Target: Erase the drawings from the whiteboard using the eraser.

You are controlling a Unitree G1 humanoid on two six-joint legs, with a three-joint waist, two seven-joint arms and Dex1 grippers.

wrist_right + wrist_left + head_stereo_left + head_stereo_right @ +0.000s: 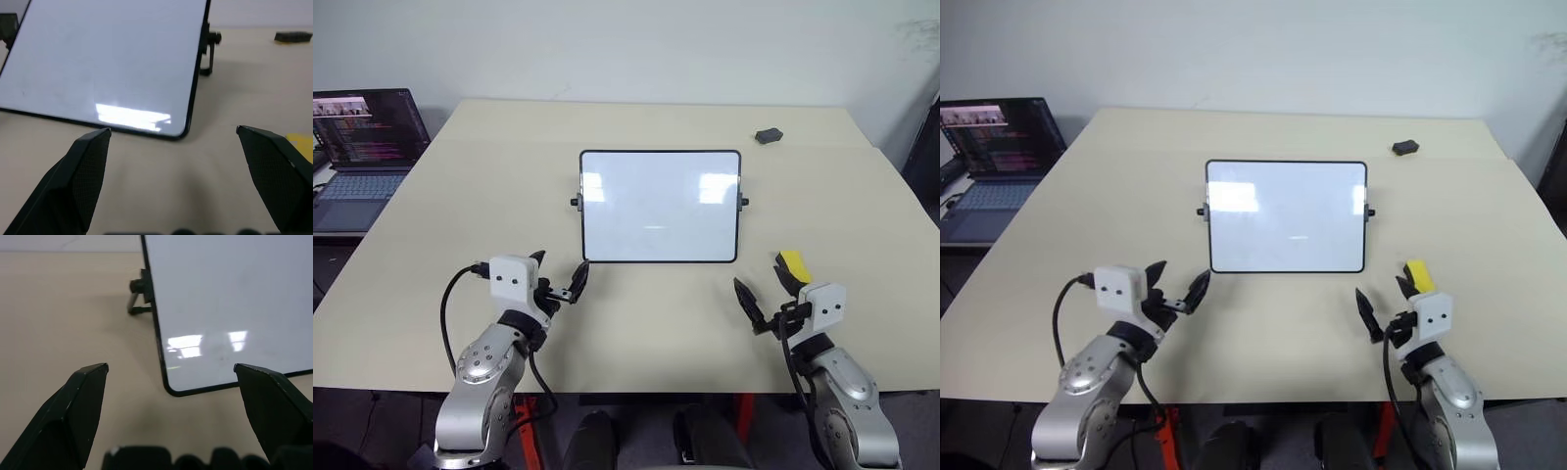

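Note:
The whiteboard (660, 206) stands tilted back on its black side knobs at the table's middle. The drawings are not visible on its glossy face; I see light reflections and one faint grey streak near the centre. The yellow eraser (793, 262) lies on the table off the board's right front corner, just beyond the outer finger of my right gripper (767, 292). That gripper is open and empty, with the eraser (301, 144) outside its jaws. My left gripper (558, 274) is open and empty too, level with the board's left front corner (168, 387).
A small dark grey flat object (769, 135) lies at the table's far right. An open laptop (362, 147) sits on a lower surface off the table's left edge. The beige table (460, 215) has bare room around the board.

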